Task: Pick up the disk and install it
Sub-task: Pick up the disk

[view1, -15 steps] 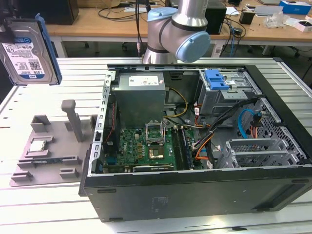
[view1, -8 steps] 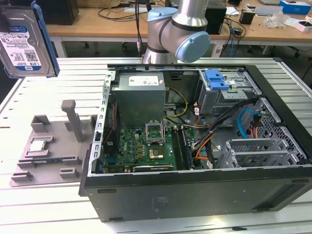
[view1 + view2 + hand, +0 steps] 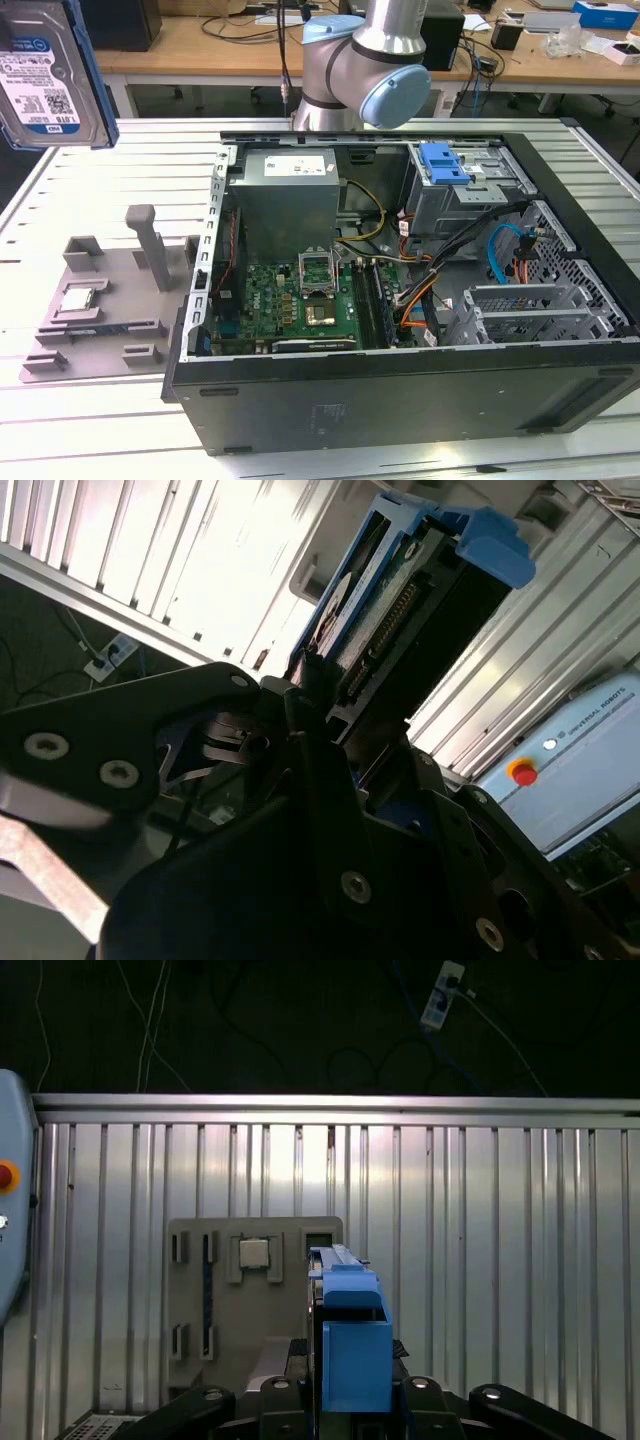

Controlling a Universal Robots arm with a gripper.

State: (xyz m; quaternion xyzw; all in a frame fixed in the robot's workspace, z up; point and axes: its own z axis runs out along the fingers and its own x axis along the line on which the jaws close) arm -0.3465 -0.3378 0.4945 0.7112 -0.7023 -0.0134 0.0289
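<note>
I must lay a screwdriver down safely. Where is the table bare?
Bare table slats lie between the gray fixture and the far edge, and on the fixture's near side. The open computer case is crowded. The claw holds the disk above.

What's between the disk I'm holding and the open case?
In the exterior view, bare slatted table and the gray fixture lie between the disk, held aloft, and the case.
</note>
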